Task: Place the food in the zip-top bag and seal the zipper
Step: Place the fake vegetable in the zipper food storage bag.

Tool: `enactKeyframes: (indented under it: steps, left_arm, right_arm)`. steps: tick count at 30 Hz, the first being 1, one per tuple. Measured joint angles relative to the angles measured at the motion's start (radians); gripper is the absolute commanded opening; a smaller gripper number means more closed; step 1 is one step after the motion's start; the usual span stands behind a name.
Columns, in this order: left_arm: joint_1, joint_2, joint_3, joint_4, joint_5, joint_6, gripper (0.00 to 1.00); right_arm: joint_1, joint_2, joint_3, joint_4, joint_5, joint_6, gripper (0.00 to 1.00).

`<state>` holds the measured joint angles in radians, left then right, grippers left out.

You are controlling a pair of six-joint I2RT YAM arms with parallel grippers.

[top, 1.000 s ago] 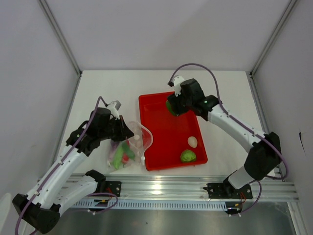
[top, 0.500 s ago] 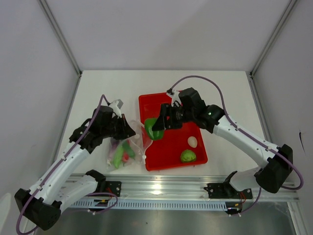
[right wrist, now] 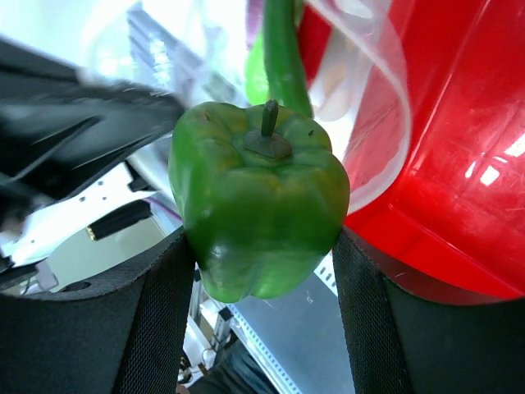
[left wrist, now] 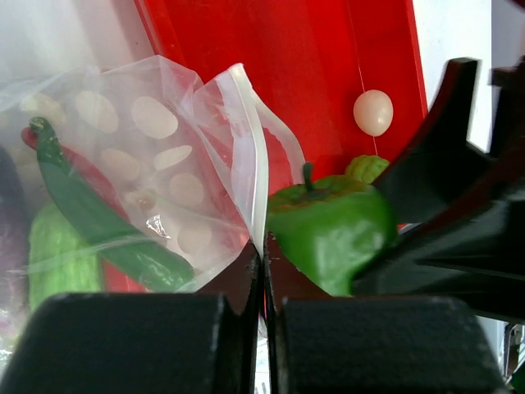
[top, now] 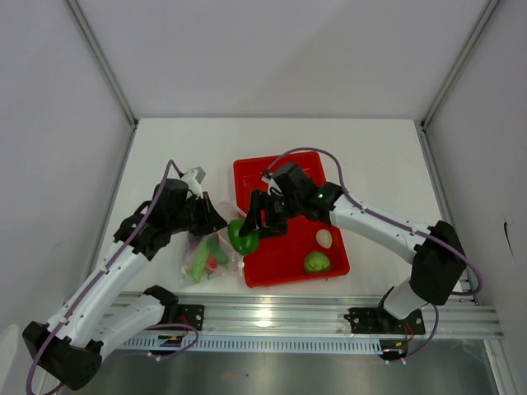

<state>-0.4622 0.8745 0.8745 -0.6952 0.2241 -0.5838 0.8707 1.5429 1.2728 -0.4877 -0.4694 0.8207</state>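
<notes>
The left pincer (top: 216, 220) was clenched on the mouth edge of the zip-top bag (top: 206, 257), with the thin plastic pinched between its two fingers. The rest of the bag lay on the white surface (top: 181, 148), on the near side of this pincer. In the left wrist view the zipper (left wrist: 250, 156) rose from the closed fingertips as a pale strip, and the mouth stood partly open beside it. Inside the bag, to the left of the pincer's tips, there lay a green chili (left wrist: 98, 222), a red chili (left wrist: 78, 168) under it and the light green gourd (left wrist: 57, 254).

Just to the right of the left pincer's tips was the green pepper (top: 243, 236), close to the bag's mouth but not inside. The right pincer (right wrist: 261, 238) was grasping this pepper by its sides, stem up, one finger on each side.

Behind the right pincer was the red tray (top: 284, 247). In it lay the white egg-like piece (top: 324, 239) and, close beside it, the round green piece (top: 316, 262), both well apart from the right pincer.
</notes>
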Motion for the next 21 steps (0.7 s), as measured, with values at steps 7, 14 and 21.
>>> enactKeyframes:
  steps: [7,14,21]
  left_arm:
    - [0.0,-0.015,0.0,-0.011,0.008,-0.001,0.0]
    - [0.0,-0.016,0.0,-0.01,0.024,-0.002,0.01]
    - [0.0,-0.016,0.0,-0.01,0.026,-0.002,0.0]
  right_arm:
    - [0.01,0.068,-0.001,0.046,0.009,0.0,0.18]
    - [0.014,0.115,-0.001,0.108,0.039,0.018,0.2]
    - [0.045,0.181,0.002,0.189,0.054,0.071,0.36]
